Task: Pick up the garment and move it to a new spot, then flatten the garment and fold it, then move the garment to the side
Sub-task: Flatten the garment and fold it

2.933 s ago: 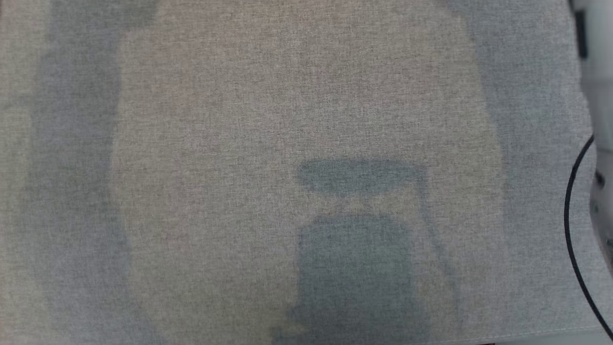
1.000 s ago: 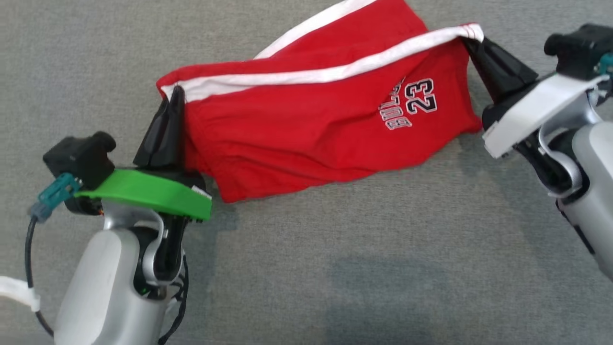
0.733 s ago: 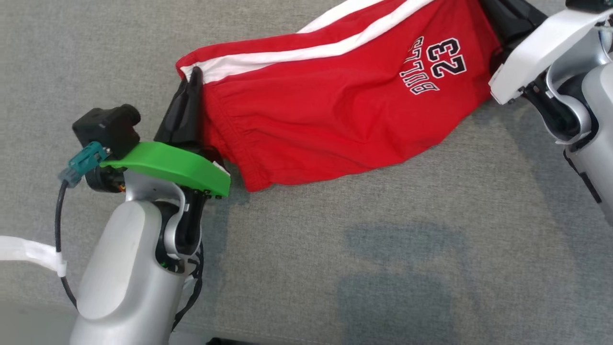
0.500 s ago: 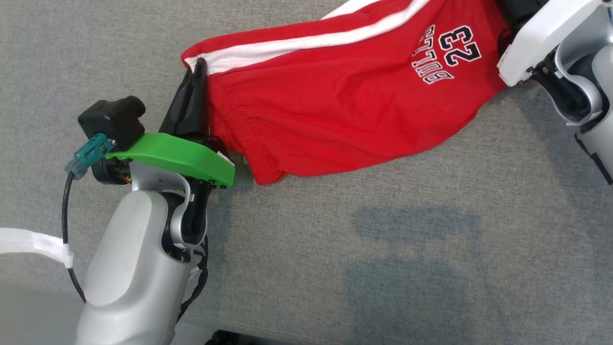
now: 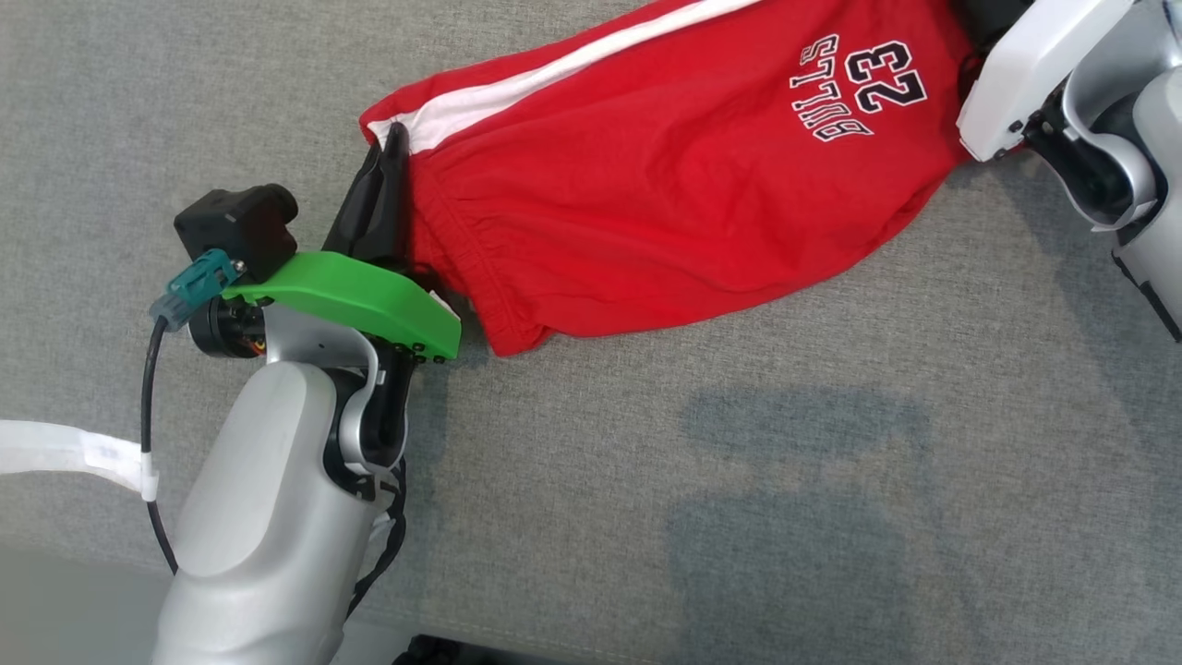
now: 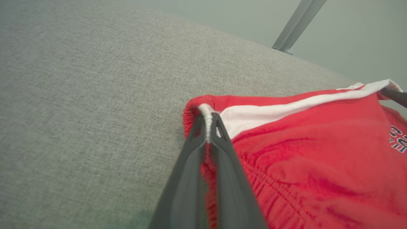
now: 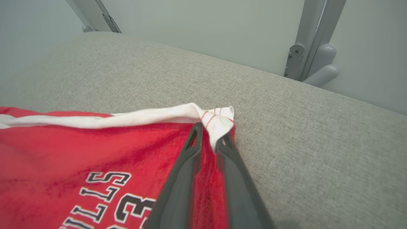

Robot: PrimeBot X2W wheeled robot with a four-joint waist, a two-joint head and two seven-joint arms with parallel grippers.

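Red shorts (image 5: pixel 665 185) stretched over grey fabric surface (image 5: pixel 739 462). Left fingers (image 6: pixel 190 165) clamped on waistband corner; right fingers (image 7: pixel 181 178) astride hem corner, clamp unclear. Lower both corners evenly, cloth taut, then release.

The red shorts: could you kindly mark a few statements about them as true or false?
1. The left gripper pinches the red shorts beside the white stripe. True.
2. The shorts bear the number 32. False: the print reads BULLS 23.
3. The right gripper has a white-edged corner of the shorts between its fingers. True.
4. The shorts lie on bare wood. False: they lie on a grey fabric surface.
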